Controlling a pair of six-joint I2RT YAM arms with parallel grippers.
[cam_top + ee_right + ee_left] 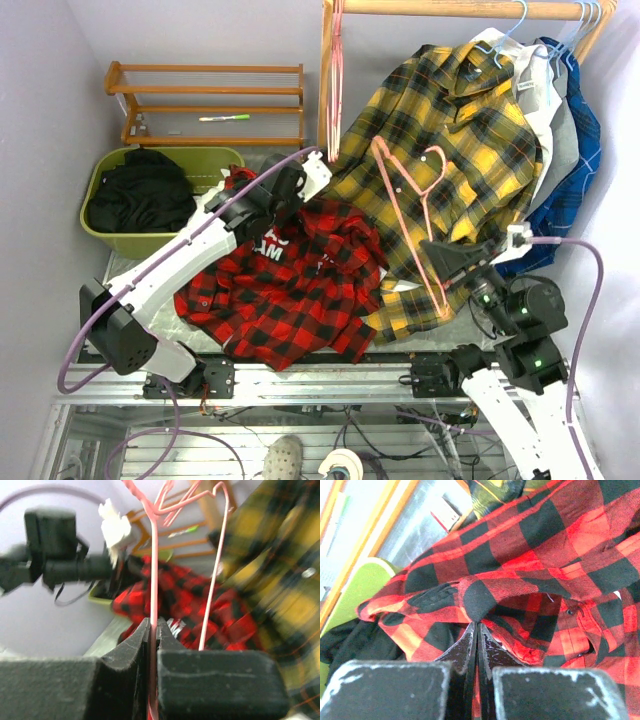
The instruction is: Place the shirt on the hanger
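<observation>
The red-and-black plaid shirt (pixel 290 290) lies crumpled on the table, with white lettering showing near its middle. My left gripper (pixel 297 203) is at the shirt's far edge. In the left wrist view the gripper (pixel 477 626) is shut on a fold of the shirt (pixel 545 545). The pink wire hanger (pixel 415 215) stands upright in front of the yellow shirt. My right gripper (pixel 447 262) holds it low on one side. In the right wrist view the gripper (pixel 154 623) is shut on the hanger's wire (pixel 154 555), with the shirt (pixel 180 590) beyond it.
A green bin (pixel 165 155) with black clothes stands at the back left, below a wooden rack (pixel 205 100) holding a green marker (pixel 225 118). A yellow plaid shirt (pixel 470 130), a blue plaid shirt (pixel 580 170) and light blue hangers (pixel 515 20) hang from the wooden rod (pixel 460 8). Another pink hanger (pixel 337 80) hangs by the post.
</observation>
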